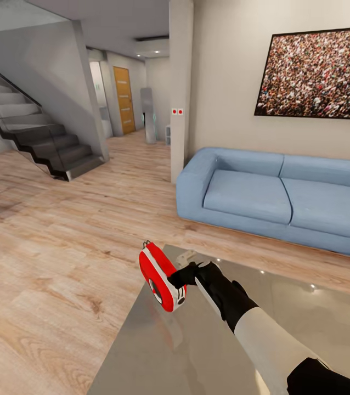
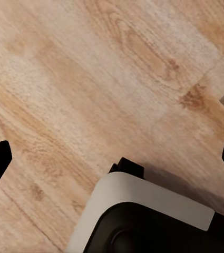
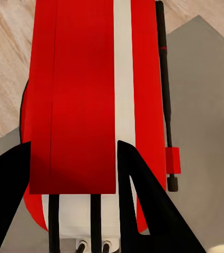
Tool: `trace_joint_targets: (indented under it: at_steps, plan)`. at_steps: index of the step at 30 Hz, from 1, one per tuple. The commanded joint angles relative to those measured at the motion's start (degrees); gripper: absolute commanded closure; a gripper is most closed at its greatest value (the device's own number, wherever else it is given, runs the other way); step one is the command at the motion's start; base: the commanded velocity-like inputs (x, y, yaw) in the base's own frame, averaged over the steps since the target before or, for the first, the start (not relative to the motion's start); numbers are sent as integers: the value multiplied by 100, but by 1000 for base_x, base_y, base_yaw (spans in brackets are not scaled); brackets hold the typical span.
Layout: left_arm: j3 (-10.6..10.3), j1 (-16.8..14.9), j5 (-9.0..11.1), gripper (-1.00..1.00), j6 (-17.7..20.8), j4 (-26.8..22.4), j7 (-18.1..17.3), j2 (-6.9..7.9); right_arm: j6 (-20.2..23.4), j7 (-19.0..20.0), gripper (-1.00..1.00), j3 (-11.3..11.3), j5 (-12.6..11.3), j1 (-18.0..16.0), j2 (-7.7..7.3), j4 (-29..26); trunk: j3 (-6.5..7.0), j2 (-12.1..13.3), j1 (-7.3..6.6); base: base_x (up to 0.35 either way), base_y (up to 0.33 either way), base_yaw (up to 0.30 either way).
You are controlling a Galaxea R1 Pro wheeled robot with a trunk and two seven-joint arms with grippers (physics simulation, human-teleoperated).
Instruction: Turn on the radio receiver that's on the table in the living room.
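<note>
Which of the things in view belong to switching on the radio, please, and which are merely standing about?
For the job:
- radio receiver, upright at the table's corner
- table, glossy grey
- right gripper, jaws either side of the radio

Just there:
- blue sofa
- crowd picture
- staircase
- wooden door

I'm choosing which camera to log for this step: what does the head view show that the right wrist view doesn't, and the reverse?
Head view alone: the blue sofa, the crowd picture, the staircase, and the right arm reaching to the radio receiver near the table's far corner.

Right wrist view alone: the right gripper close up, its dark fingers on either side of the red and white body, and the thin black rod along its edge.

Both: the radio, the grey tabletop, the wood floor.
</note>
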Motion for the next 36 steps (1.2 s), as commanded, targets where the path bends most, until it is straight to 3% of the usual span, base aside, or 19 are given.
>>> trace_joint_targets:
  at_steps: [1, 8, 28, 36]
  plan:
    - [0, 0, 0, -100, 0, 1, 0, 0, 1, 0, 100, -1, -18, -1, 1, -3, 19, 41, -23, 0, 0, 0]
    - [0, 0, 0, -100, 0, 2, 0, 0, 1, 0, 100, -1, -18, -1, 1, -3, 146, 322, -176, -65, 0, 0]
    - [-1, 0, 0, -100, 0, 11, 0, 0, 1, 0, 100, -1, -18, -1, 1, -3, 505, 1124, -616, -307, 0, 0]
    - [0, 0, 5, -100, -7, 9, 0, -3, 1, 0, 100, -1, -18, -1, 1, -2, 595, 1325, -726, -39, 0, 0]
